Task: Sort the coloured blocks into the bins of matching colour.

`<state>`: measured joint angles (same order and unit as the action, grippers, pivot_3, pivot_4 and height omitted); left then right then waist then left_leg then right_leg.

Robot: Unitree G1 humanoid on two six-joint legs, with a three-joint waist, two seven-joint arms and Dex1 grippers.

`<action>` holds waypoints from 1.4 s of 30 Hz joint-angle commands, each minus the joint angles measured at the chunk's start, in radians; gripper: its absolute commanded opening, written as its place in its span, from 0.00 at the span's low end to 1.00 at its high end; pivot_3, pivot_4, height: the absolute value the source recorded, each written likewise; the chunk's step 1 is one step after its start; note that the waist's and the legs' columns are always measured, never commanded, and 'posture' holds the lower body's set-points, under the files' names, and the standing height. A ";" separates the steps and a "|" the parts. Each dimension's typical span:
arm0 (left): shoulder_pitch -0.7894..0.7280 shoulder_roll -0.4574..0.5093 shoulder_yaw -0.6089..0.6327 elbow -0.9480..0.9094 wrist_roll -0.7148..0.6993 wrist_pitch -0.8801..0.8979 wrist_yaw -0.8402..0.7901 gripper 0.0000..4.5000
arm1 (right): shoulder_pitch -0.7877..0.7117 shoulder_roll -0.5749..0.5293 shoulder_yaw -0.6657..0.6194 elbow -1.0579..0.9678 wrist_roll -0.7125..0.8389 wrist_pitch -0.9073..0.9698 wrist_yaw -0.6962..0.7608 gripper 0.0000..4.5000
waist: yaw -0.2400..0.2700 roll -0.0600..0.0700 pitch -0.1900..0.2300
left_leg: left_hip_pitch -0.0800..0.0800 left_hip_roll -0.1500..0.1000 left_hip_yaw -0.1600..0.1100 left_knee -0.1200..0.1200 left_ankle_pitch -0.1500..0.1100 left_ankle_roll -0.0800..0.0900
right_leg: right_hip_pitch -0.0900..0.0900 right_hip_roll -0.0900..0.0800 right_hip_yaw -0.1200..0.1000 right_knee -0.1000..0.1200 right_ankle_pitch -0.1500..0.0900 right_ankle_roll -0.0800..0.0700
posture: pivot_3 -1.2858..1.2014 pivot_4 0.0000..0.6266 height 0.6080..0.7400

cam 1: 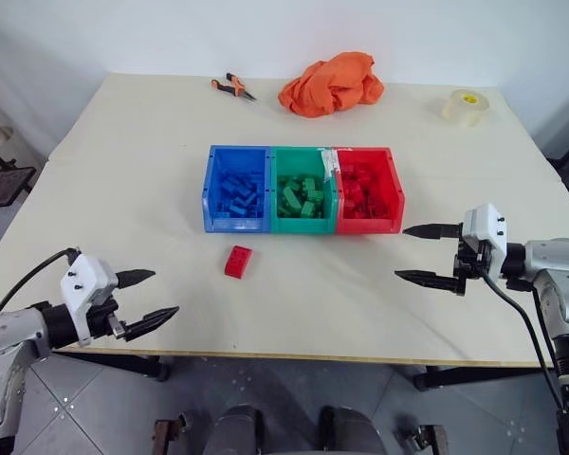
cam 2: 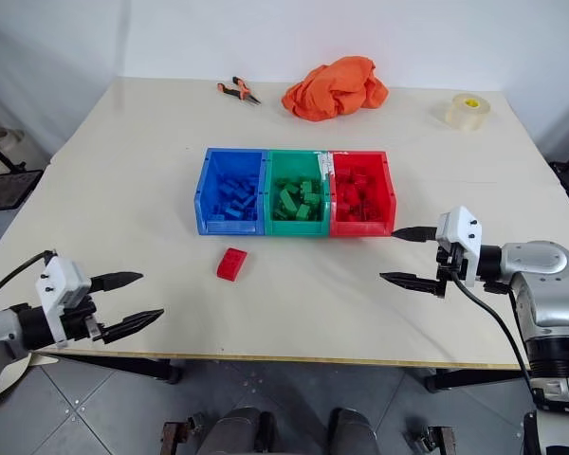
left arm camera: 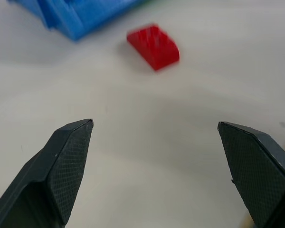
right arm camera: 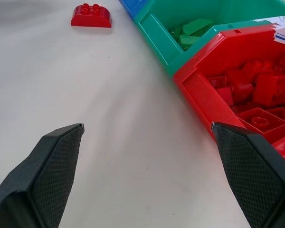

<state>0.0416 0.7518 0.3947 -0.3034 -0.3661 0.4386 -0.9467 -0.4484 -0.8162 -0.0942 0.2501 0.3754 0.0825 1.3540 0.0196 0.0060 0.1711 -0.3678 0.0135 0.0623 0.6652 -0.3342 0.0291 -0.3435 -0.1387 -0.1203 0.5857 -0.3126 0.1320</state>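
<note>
Red brick: one red block (cam 1: 237, 261) lies alone on the tabletop, between the near edge and the bins, just in front of the blue bin (cam 1: 235, 189); judged the only piece left to sort.
Left gripper: the left gripper (cam 1: 148, 299) hangs over the near left corner, fingers spread wide, holding nothing.
Right gripper: the right gripper (cam 1: 425, 254) hangs over the near right part of the tabletop, fingers spread wide, empty, level with the red bin (cam 1: 368, 190).
Key relation: the brick lies ahead of the left gripper and to its right, towards the table's middle; its long axis runs near-to-far, slightly slanted. The left gripper looks nearer to it; the right sits nearer the red bin, its destination.
Bins: blue, green bin (cam 1: 301, 191) and red, joined in a row mid-table, each with matching bricks.
Far edge: pliers (cam 1: 232, 87), orange cloth (cam 1: 331, 83), tape roll (cam 1: 465, 106), well apart from the work.
Hard to make out: brick counts in the heaps; white paper at the green-red divider.
</note>
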 commanded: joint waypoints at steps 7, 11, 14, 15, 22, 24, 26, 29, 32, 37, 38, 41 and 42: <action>-0.268 -0.168 -0.332 -0.074 0.142 0.230 0.354 0.99 | 0.014 -0.011 -0.030 -0.041 0.016 -0.008 -0.016 1.00 | 0.003 -0.001 -0.001 | 0.001 -0.001 0.001 0.000 0.000 0.001 | -0.001 0.007 -0.001 0.004 0.001 0.001 | 0.52 0.24 1.00; -0.331 -0.259 -0.391 -0.074 0.174 0.310 0.470 0.99 | 0.048 -0.019 -0.044 -0.072 0.022 0.003 -0.031 1.00 | 0.004 -0.001 -0.001 | 0.000 -0.001 0.001 0.001 0.000 0.001 | -0.001 0.007 -0.003 0.004 0.001 0.001 | 0.52 0.24 1.00; -0.352 -0.298 -0.427 -0.070 0.188 0.410 0.531 0.99 | 0.070 -0.021 -0.054 -0.095 0.027 0.013 -0.040 1.00 | 0.004 -0.001 -0.001 | 0.001 -0.001 0.002 0.001 0.001 0.001 | -0.001 0.008 -0.005 0.003 0.001 0.001 | 0.52 0.24 1.00; -0.356 -0.302 -0.439 -0.069 0.192 0.427 0.541 0.99 | 0.073 -0.021 -0.055 -0.100 0.027 0.015 -0.041 1.00 | 0.003 -0.001 -0.001 | 0.001 -0.001 0.002 0.001 0.001 0.001 | -0.001 0.008 -0.006 0.003 0.001 0.001 | 0.52 0.24 1.00; -0.379 -0.303 -0.488 -0.074 0.196 0.570 0.578 0.95 | 0.083 -0.023 -0.065 -0.117 0.031 0.029 -0.047 1.00 | 0.005 -0.001 -0.001 | 0.001 -0.001 0.002 0.001 0.001 0.001 | 0.000 0.007 -0.006 0.002 0.001 0.001 | 0.52 0.24 1.00; -0.389 -0.302 -0.492 -0.060 0.200 0.605 0.591 0.85 | 0.083 -0.022 -0.069 -0.117 0.036 0.031 -0.046 1.00 | 0.005 -0.001 -0.001 | 0.001 -0.001 0.002 0.001 0.001 0.001 | 0.000 0.007 -0.006 0.002 0.001 0.001 | 0.52 0.24 1.00; -0.392 -0.306 -0.484 -0.052 0.203 0.598 0.602 0.72 | 0.083 -0.020 -0.074 -0.116 0.040 0.029 -0.046 1.00 | 0.005 -0.001 -0.001 | 0.001 -0.001 0.002 0.001 0.001 0.001 | 0.000 0.007 -0.006 0.002 0.001 0.001 | 0.52 0.24 1.00; -0.398 -0.301 -0.483 -0.048 0.200 0.576 0.593 0.51 | 0.089 -0.020 -0.081 -0.115 0.047 0.024 -0.041 1.00 | 0.005 -0.001 -0.001 | 0.001 -0.001 0.002 0.001 0.001 0.001 | 0.000 0.007 -0.006 0.002 0.001 0.001 | 0.52 0.24 1.00; -0.411 -0.300 -0.486 -0.047 0.193 0.506 0.567 0.33 | 0.098 -0.020 -0.084 -0.117 0.052 0.019 -0.046 1.00 | 0.007 -0.001 -0.001 | 0.001 -0.001 0.002 0.001 0.001 0.001 | 0.001 0.007 -0.006 0.002 0.001 0.001 | 0.52 0.24 1.00; -0.456 -0.321 -0.526 -0.066 0.164 0.426 0.498 0.33 | 0.116 -0.019 -0.096 -0.134 0.056 0.018 -0.062 1.00 | 0.008 -0.001 -0.001 | 0.000 -0.001 0.001 0.002 0.001 0.001 | 0.001 0.007 -0.006 0.001 0.001 0.001 | 0.52 0.24 1.00; -0.466 -0.353 -0.526 -0.060 0.151 0.375 0.490 0.33 | 0.122 -0.019 -0.100 -0.138 0.056 0.018 -0.067 1.00 | 0.008 -0.001 -0.001 | 0.000 -0.001 0.001 0.002 0.001 0.001 | 0.001 0.007 -0.006 0.000 0.001 0.001 | 0.52 0.24 1.00; -0.516 -0.416 -0.551 -0.032 0.141 0.324 0.474 0.33 | 0.144 -0.017 -0.118 -0.161 0.062 0.021 -0.083 1.00 | 0.009 -0.001 -0.001 | 0.000 -0.001 0.001 0.002 0.001 0.001 | 0.001 0.007 -0.007 0.000 0.001 0.001 | 0.52 0.24 1.00; -0.551 -0.446 -0.564 -0.003 0.145 0.296 0.474 0.33 | 0.157 -0.017 -0.132 -0.170 0.067 0.023 -0.091 1.00 | 0.011 -0.001 -0.001 | 0.000 -0.001 0.001 0.002 0.001 0.001 | 0.001 0.007 -0.007 0.000 0.001 0.001 | 0.52 0.24 1.00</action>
<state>-0.4707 0.3241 -0.1594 -0.3119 -0.2146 0.7883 -0.4637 -0.3005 -0.8164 -0.1783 0.1145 0.4163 0.1105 1.2742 0.0302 0.0045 0.1703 -0.3678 0.0123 0.0634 0.6670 -0.3334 0.0302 -0.3421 -0.1313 -0.1279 0.5858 -0.3119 0.1332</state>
